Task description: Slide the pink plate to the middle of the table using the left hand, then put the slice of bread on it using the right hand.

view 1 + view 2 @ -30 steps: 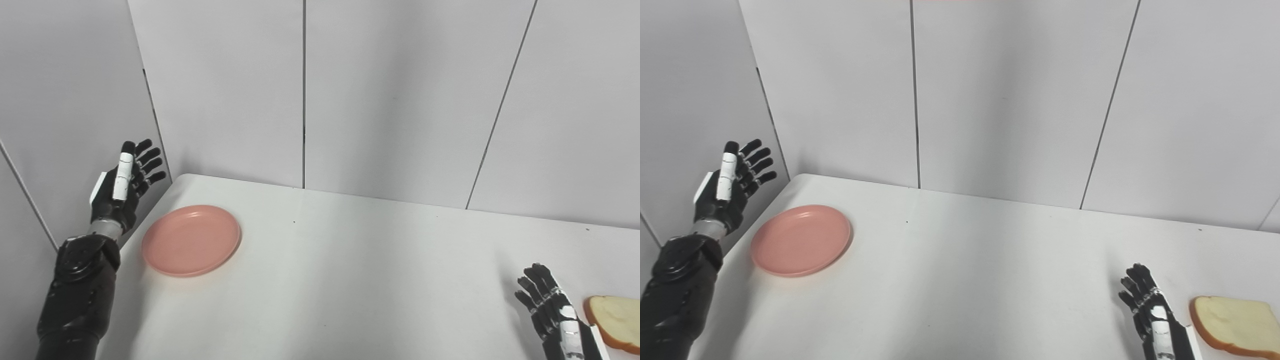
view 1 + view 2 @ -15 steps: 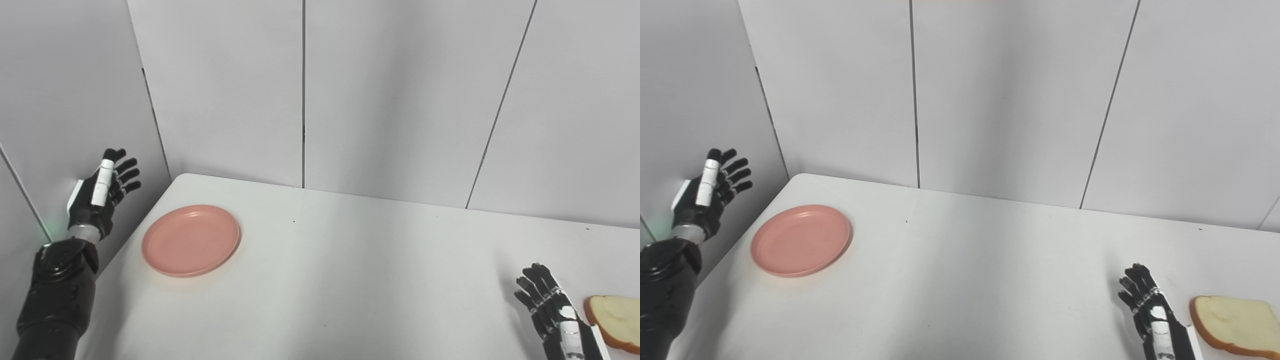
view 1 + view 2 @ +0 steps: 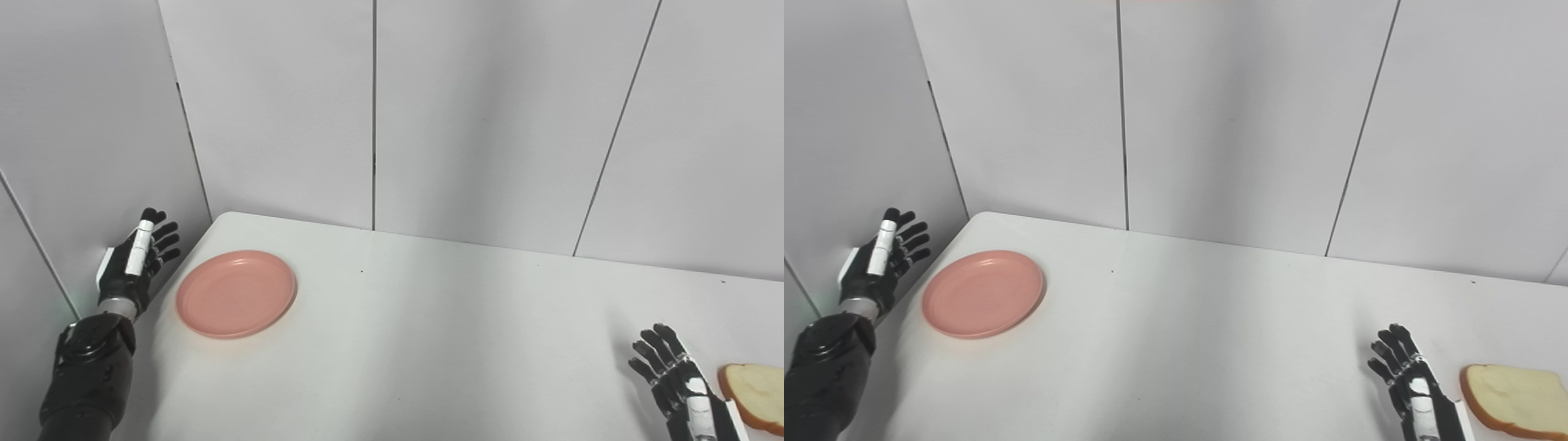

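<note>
A round pink plate point(image 3: 236, 293) lies flat near the far left corner of the white table point(image 3: 429, 343). My left hand point(image 3: 138, 263) is open, fingers spread and pointing up, at the table's left edge, a short gap left of the plate and not touching it. A slice of bread point(image 3: 1510, 392) with a brown crust lies at the near right edge. My right hand point(image 3: 1409, 383) is open and rests just left of the bread, apart from it.
Grey wall panels point(image 3: 490, 122) stand close behind the table and along its left side, right beside my left hand. The rounded far left table corner point(image 3: 223, 215) lies just beyond the plate.
My left hand has come down from higher up, first swinging left, then moving back toward the table edge beside the plate. Plate, bread and right hand are unmoved; the view shifted slightly.
</note>
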### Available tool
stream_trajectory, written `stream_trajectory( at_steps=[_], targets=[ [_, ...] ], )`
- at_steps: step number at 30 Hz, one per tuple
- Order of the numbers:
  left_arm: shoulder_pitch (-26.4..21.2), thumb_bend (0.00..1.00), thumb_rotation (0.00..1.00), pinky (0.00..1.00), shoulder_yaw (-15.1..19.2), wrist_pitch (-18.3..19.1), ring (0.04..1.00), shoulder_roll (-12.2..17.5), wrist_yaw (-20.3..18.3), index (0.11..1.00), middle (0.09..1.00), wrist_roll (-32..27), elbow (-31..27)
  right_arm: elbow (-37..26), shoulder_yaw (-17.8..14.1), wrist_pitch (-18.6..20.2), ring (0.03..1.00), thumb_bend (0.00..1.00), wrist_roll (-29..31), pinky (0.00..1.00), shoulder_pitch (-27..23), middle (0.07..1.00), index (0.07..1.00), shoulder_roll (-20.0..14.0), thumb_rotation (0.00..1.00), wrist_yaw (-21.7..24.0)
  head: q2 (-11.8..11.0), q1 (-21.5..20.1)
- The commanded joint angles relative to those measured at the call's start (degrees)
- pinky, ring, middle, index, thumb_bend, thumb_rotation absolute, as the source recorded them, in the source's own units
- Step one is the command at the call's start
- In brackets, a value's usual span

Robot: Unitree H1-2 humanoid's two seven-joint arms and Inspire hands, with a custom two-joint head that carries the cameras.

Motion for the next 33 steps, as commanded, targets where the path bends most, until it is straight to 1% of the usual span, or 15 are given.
stream_trajectory(
  at_steps=[1,4,7,11,13,16,18,19,20,25,26,28,33],
  targets=[
    [-1.3,0.95,0.83,0.78,-0.6,-0.8,0.818,0.1,1.0,0.836,0.809,0.8,-1.4,4.6,1.6,0.4,0.88,0.83,0.2,0.86,5.8,0.886,0.898,2.7,0.92,0.0,0.2,-0.2],
    [-1.3,0.95,0.81,0.79,-0.6,-0.6,0.821,-1.1,1.3,0.826,0.809,0.6,-1.0,4.2,1.5,0.7,0.873,0.83,0.3,0.85,6.0,0.881,0.89,2.9,0.91,-0.1,0.5,-0.4],
    [-1.4,0.96,0.81,0.8,-0.6,-1.0,0.827,-1.8,1.0,0.828,0.812,0.4,-0.3,4.1,1.5,0.6,0.87,0.83,0.4,0.85,6.1,0.878,0.886,2.8,0.91,0.1,0.6,-0.4],
    [-1.6,0.97,0.8,0.78,-1.1,-0.5,0.835,-2.4,0.3,0.822,0.824,0.3,0.0,3.9,1.5,0.7,0.864,0.84,0.4,0.84,6.3,0.875,0.884,2.8,0.9,0.0,0.8,-0.6],
    [-1.4,0.98,0.81,0.8,-1.7,-0.1,0.838,-2.7,0.2,0.83,0.829,0.6,-0.2,3.8,1.5,0.7,0.866,0.84,0.5,0.84,6.5,0.877,0.886,2.8,0.9,0.1,0.9,-0.7],
    [-1.2,0.99,0.82,0.81,-2.6,-0.8,0.848,-3.3,0.5,0.833,0.835,1.2,0.6,3.2,1.5,0.9,0.866,0.84,0.5,0.84,6.9,0.875,0.884,2.8,0.9,0.0,1.3,-0.9],
    [-1.0,0.98,0.82,0.81,-2.6,-0.5,0.841,-3.9,0.7,0.826,0.823,0.8,0.2,2.8,1.6,1.0,0.862,0.84,0.5,0.84,7.2,0.87,0.882,2.8,0.9,0.0,1.5,-1.0],
    [-1.0,0.98,0.81,0.77,-2.5,-0.3,0.832,-4.2,0.7,0.826,0.819,0.5,0.1,2.8,1.6,1.0,0.863,0.84,0.5,0.84,7.2,0.87,0.884,2.7,0.9,0.1,1.6,-1.1],
    [-1.0,0.98,0.81,0.77,-2.5,-0.2,0.829,-4.5,0.5,0.825,0.818,0.2,-0.1,2.7,1.6,1.0,0.863,0.84,0.4,0.84,7.3,0.87,0.885,2.7,0.9,0.1,1.6,-1.1],
    [-0.9,0.96,0.82,0.78,-3.0,-0.3,0.832,-5.5,-0.7,0.844,0.825,-0.4,-0.9,2.9,1.7,0.8,0.859,0.86,0.3,0.84,7.3,0.866,0.886,2.7,0.9,-0.1,1.6,-1.3],
    [-0.9,0.98,0.82,0.75,-3.1,-0.2,0.821,-5.7,-0.8,0.84,0.816,-0.4,-1.1,3.0,1.7,0.8,0.856,0.85,0.2,0.83,7.3,0.861,0.884,2.8,0.9,-0.1,1.6,-1.3],
    [-0.6,0.98,0.81,0.73,-3.5,0.1,0.818,-6.2,-1.2,0.845,0.813,-0.5,-2.5,3.0,1.7,0.7,0.855,0.85,0.4,0.83,7.3,0.862,0.885,2.8,0.9,-0.1,1.6,-1.3],
    [-0.4,0.97,0.81,0.75,-3.7,1.1,0.824,-7.1,-1.8,0.84,0.808,-0.8,-4.4,2.9,1.8,0.4,0.853,0.84,0.1,0.83,7.5,0.858,0.884,3.1,0.9,-0.2,1.7,-1.7]
  ],
)
